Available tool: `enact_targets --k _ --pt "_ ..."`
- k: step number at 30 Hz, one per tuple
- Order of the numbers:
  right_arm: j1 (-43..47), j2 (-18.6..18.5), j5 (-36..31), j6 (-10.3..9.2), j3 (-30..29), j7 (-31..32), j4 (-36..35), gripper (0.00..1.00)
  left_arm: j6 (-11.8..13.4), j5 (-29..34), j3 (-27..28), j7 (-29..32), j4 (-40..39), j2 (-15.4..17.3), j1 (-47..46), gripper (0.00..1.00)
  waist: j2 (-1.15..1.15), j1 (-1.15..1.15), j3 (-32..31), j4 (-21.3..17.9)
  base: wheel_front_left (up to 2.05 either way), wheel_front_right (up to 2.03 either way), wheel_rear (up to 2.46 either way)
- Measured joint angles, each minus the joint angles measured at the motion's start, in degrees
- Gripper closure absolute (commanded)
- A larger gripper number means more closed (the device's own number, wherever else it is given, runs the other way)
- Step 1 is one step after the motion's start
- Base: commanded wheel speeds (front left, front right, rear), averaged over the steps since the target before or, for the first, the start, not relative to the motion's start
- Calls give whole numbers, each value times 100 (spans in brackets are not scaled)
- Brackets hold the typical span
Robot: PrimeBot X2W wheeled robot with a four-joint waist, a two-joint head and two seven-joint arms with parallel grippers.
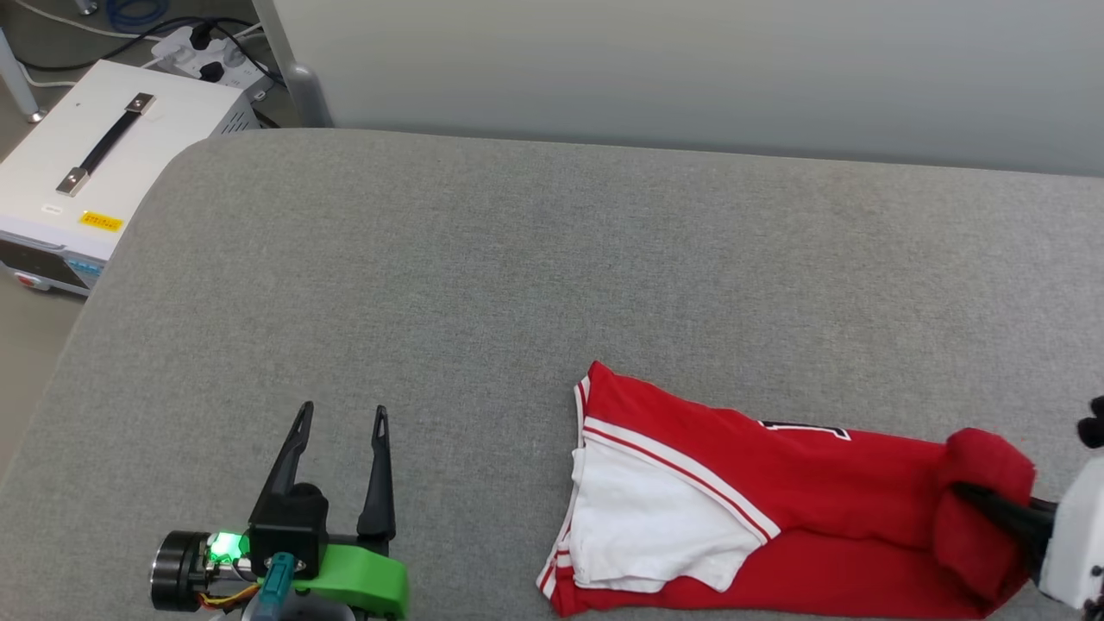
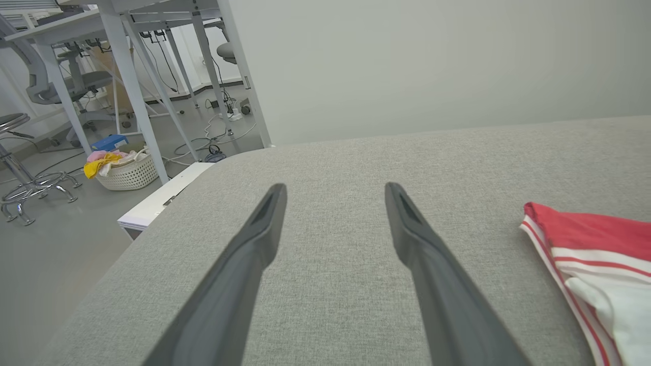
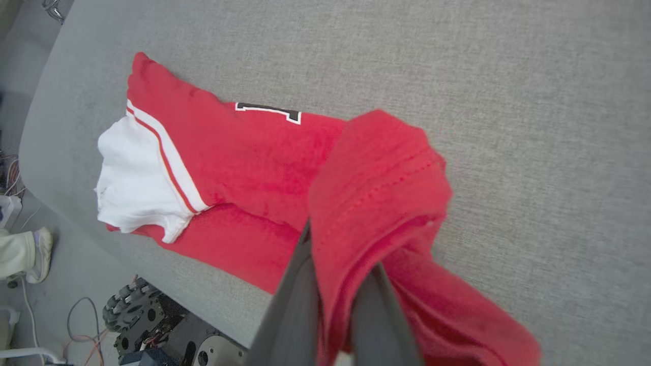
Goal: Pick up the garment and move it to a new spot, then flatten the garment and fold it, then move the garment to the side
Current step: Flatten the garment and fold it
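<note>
The garment point(image 1: 802, 483), a red jersey-style T-shirt, lies on the near right part of the grey fabric-covered surface point(image 1: 483, 285), stretched out from left to right close to the front edge. It is folded lengthwise into a long band. One white short sleeve point(image 1: 638, 526) with red-and-white striped trim lies on top at its left end, and a sliver of black, white-outlined print point(image 1: 806, 429) shows at its far edge. The right gripper point(image 3: 335, 274) is closed tight on the garment's right end. Red cloth is pinched between its two dark fingers and bunched up in a rounded fold over them, raised a little off the rest of the shirt. The left gripper point(image 1: 342, 410) is at the near left of the surface, well apart from the garment. Its fingers are spread wide with nothing between them, pointing toward the far edge. Beyond the surface's far left corner, a white box with a black carrying handle point(image 1: 95, 164) sits on the floor, with a power strip point(image 1: 211, 52) and cables behind it. The left wrist view shows a white basket of laundry point(image 2: 127, 173) on the floor under a white-legged desk. In the right wrist view a person's pale shoe point(image 3: 39, 254) stands on the floor beside the surface.
</note>
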Motion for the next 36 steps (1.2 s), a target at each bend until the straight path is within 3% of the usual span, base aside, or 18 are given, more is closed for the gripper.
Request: enact_targets --k 5,12,21,29,34,35,36 --pt "-598 642 -558 -1 544 386 -442 100 -111 78 -27 0 66 -111 -34 0 0 0 129 84 0 0 0" --pt "-1407 1123 -1129 -1 1427 654 -428 100 -167 175 -60 0 101 -202 -165 0 0 0 306 198 0 0 0" --pt "-2560 1788 -1720 -1 2615 461 476 100 -213 220 -74 0 126 -327 -367 0 0 0 577 318 0 0 0" --pt "-2878 2056 -1993 0 3237 58 1502 100 -216 236 -73 0 132 -401 -453 0 0 0 741 413 0 0 0" --pt "-2938 2089 -1994 0 3463 -358 1645 100 -216 237 -52 0 162 -424 -450 0 0 0 706 397 0 0 0" --pt "-2939 2065 -2006 0 3507 -487 1617 59 -216 243 -47 0 169 -425 -450 0 0 0 683 386 0 0 0" --pt "-2938 2029 -2038 0 3535 -630 1574 0 -216 259 -41 0 179 -425 -447 0 0 0 657 373 0 0 0"
